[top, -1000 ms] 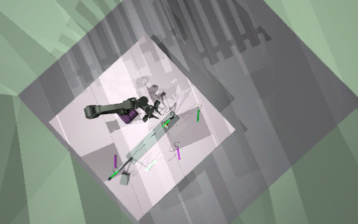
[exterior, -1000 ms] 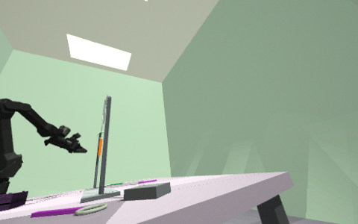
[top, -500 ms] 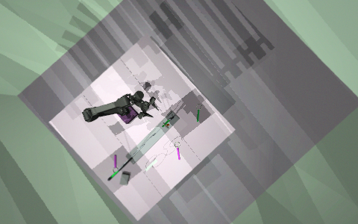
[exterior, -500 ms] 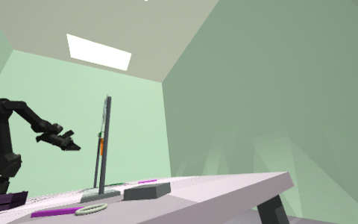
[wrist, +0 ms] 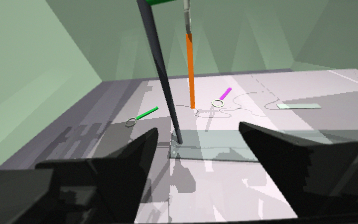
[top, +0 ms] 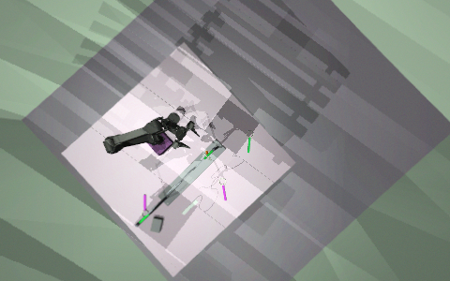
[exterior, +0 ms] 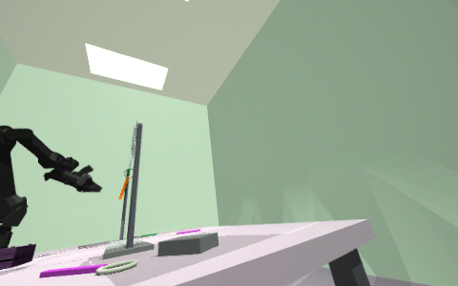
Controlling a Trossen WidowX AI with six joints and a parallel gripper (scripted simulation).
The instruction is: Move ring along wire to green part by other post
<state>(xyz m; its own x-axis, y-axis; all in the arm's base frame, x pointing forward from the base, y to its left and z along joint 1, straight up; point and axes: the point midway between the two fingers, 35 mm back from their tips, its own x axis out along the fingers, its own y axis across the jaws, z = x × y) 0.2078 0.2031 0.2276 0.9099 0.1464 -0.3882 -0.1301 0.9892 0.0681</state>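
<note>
The ring (exterior: pixel 128 173) (wrist: pixel 187 17) hangs around the wire at the green part (top: pixel 213 151) (wrist: pixel 162 1) beside one post (exterior: pixel 124 214) (wrist: pixel 162 75). Its orange handle (top: pixel 207 153) (exterior: pixel 124 188) (wrist: pixel 190 70) points down, slightly tilted in the exterior view. My gripper (top: pixel 194 141) (exterior: pixel 96 178) (wrist: pixel 197 128) is wide open and empty, on the arm's side of the handle, with a gap between them. The other green part (top: pixel 143 218) is beside the other post (exterior: pixel 135 191). The thin grey wire is hard to make out.
A grey block (top: pixel 157 224) (exterior: pixel 188 245) lies near the other post. A purple box (top: pixel 160 144) (exterior: pixel 16 255) is below the arm. Loose rings with magenta (top: pixel 224 192) (wrist: pixel 226 94) and green (top: pixel 248 144) (wrist: pixel 147 113) handles and a pale strip (top: pixel 189 207) (wrist: pixel 299 106) lie on the table.
</note>
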